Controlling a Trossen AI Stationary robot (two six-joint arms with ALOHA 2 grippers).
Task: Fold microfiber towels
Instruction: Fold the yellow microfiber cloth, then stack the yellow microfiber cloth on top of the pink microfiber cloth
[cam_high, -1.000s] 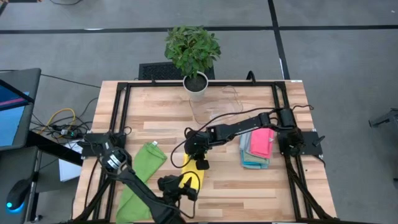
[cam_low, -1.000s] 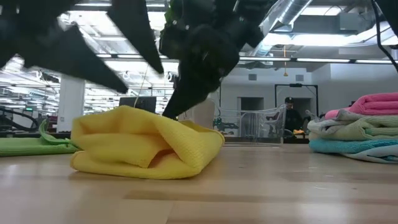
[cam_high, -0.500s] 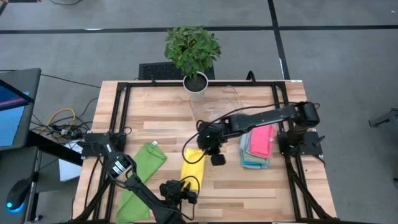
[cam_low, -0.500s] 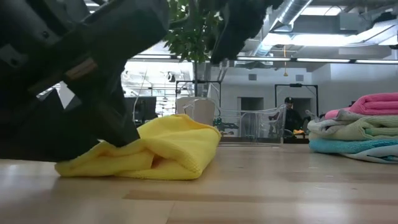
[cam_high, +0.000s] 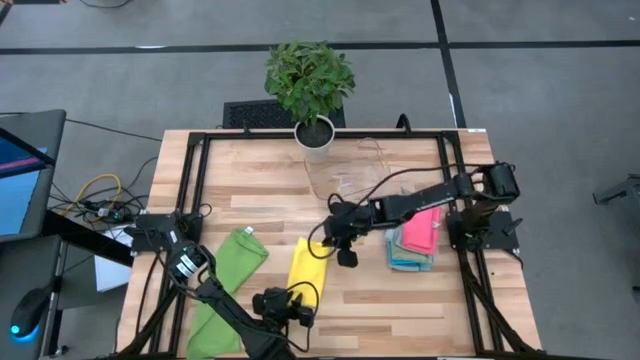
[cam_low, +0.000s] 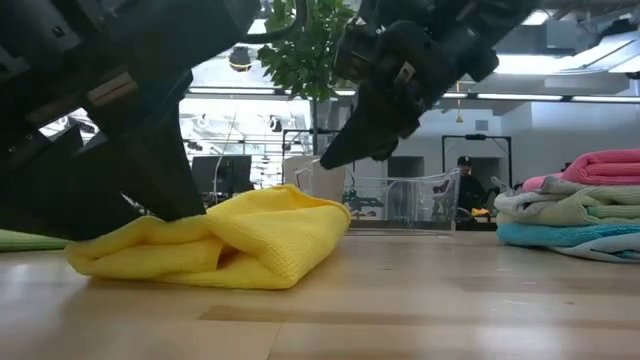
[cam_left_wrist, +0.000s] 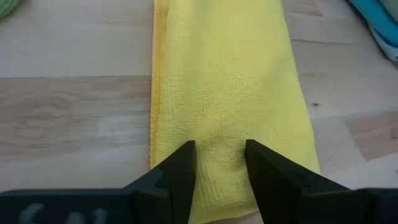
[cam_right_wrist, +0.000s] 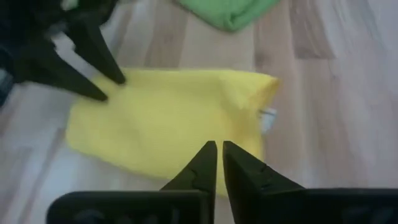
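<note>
The yellow towel (cam_high: 307, 267) lies folded into a long strip near the middle of the table (cam_high: 400, 300), its long axis running from the front edge toward the plant (cam_high: 309, 80). The left gripper (cam_left_wrist: 219, 163) sits at the strip's near end, fingers part-open with the cloth's end between them and resting on it; whether it truly pinches the fabric I cannot tell. The right gripper (cam_right_wrist: 219, 155) hovers just above the far end, its fingers nearly together and holding nothing. So each arm has one short end of the strip, left at the near end, right at the far end. A next fold would likely bring one end over the other along that long axis, and the left gripper looks better placed to start it. A green towel (cam_high: 226, 290) lies to the left, and a stack of folded towels (cam_high: 416, 238) sits to the right
</note>
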